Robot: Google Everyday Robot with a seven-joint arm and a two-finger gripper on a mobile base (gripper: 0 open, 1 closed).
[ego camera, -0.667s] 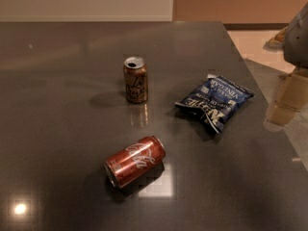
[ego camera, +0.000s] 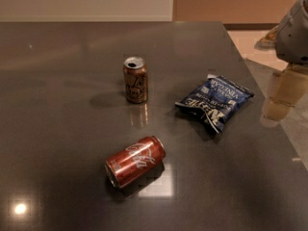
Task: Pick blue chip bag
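Dark foil, the blue chip bag (ego camera: 215, 101) lies on the bench (ego camera: 57, 81). The gripper (ego camera: 280, 100) hangs near it, apart; its grip I can't make out.

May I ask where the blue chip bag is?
The blue chip bag lies right of centre, between the upright can and the claw at the right edge.

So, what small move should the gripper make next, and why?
Probably move the gripper sideways until it is above the blue chip bag. The gripper sits at the view's right edge, beside the bag, not touching it. The bag lies flat on the table, apart from the upright can and the lying red can.
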